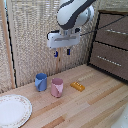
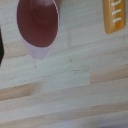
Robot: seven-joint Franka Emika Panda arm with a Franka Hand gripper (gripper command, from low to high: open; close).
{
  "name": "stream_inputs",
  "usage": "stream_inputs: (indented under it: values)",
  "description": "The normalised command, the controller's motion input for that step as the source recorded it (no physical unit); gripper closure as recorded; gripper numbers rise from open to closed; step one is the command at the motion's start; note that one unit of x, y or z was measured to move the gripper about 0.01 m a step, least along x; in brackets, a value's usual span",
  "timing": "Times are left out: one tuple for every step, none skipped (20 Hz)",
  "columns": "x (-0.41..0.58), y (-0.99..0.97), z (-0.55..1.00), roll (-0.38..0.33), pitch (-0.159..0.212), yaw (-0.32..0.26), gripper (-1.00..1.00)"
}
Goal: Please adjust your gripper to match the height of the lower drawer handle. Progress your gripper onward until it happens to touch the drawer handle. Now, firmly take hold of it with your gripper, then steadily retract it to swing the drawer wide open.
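Note:
The gripper (image 1: 62,52) hangs from the white and grey arm high above the wooden table (image 1: 85,107). Its dark blue fingers point down and stand open with nothing between them. The dark brown drawer (image 1: 120,64) is the lower front of the cabinet at the exterior view's right. Its silvery drawer handle (image 1: 107,59) is a thin bar, well to the right of the gripper and slightly lower. The twin drawer front above carries its own bar (image 1: 116,31). The drawer doesn't show in the wrist view, but one of the gripper's fingers shows at its left edge.
Below the gripper stand a blue cup (image 1: 40,81) and a pink cup (image 1: 57,87) (image 2: 37,22). An orange-yellow block (image 1: 77,86) (image 2: 114,15) lies beside them. A white plate (image 1: 12,110) sits at the front left. A woven screen backs the table.

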Motion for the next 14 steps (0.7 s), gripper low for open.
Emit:
stream_inputs:
  values:
    - [0.000, 0.19, 0.02, -0.088, 0.000, 0.066, -1.00]
    - [-0.063, -0.42, 0.04, -0.359, -0.069, 0.013, -1.00]
    - [-0.063, -0.42, 0.04, -0.359, -0.069, 0.013, -1.00]
    - [-0.017, -0.41, 0.05, -0.357, -0.047, 0.000, -1.00]
    - [-0.017, -0.42, 0.05, -0.357, -0.032, 0.000, -1.00]
    - [-0.017, -0.42, 0.05, -0.357, -0.020, 0.000, -1.00]
    - [-0.003, -0.41, 0.04, -0.360, -0.018, 0.000, -1.00]
    - [0.000, -0.41, 0.02, -0.368, -0.009, 0.000, -1.00]
    - [-0.009, -0.42, 0.00, -0.375, -0.009, 0.000, -1.00]
    - [0.000, -0.41, 0.00, -0.375, -0.004, 0.002, -1.00]
    - [0.000, -0.41, 0.00, -0.375, -0.001, 0.009, -1.00]
    - [0.000, -0.41, 0.00, -0.375, 0.000, 0.010, -1.00]
    - [0.000, -0.41, 0.00, -0.375, 0.000, 0.010, -1.00]
    - [0.000, -0.40, 0.00, -0.375, 0.000, 0.015, -1.00]
